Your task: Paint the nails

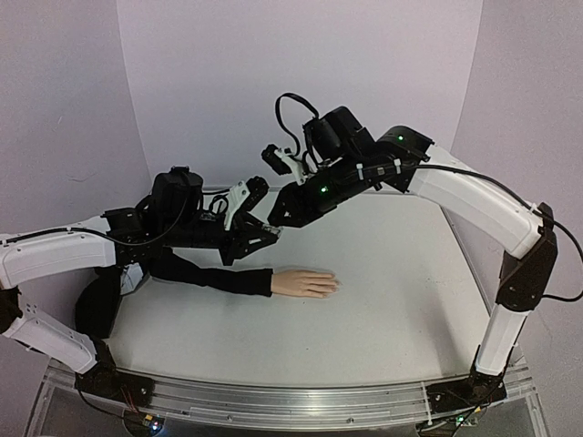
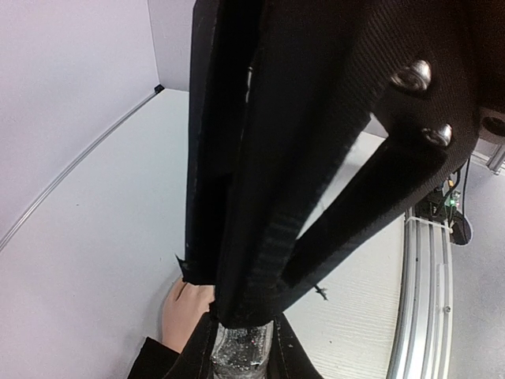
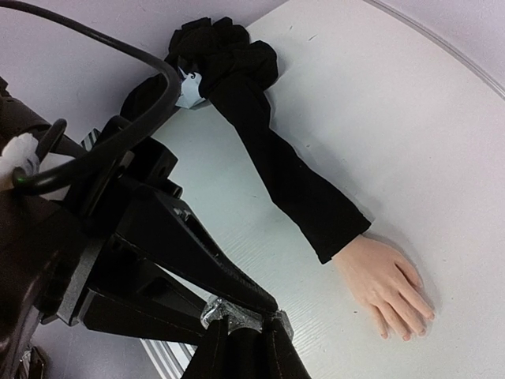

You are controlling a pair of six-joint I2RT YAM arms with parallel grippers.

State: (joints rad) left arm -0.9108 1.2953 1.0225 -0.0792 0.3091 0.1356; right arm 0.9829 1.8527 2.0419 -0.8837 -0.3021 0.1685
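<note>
The pale mannequin hand lies palm down on the white table, extending from a long black sleeve. Its tiny nails show at the fingertips in the right wrist view. My two grippers meet in the air above and behind the sleeve's cuff. My left gripper is shut on a glittery polish bottle. My right gripper is shut on the bottle's dark cap. The bottle shows silver between both pairs of fingers. The hand is below the bottle.
The sleeve's far end is bunched in a black heap at the table's left edge, also in the right wrist view. A metal rail runs along the near edge. White walls close in the back and sides.
</note>
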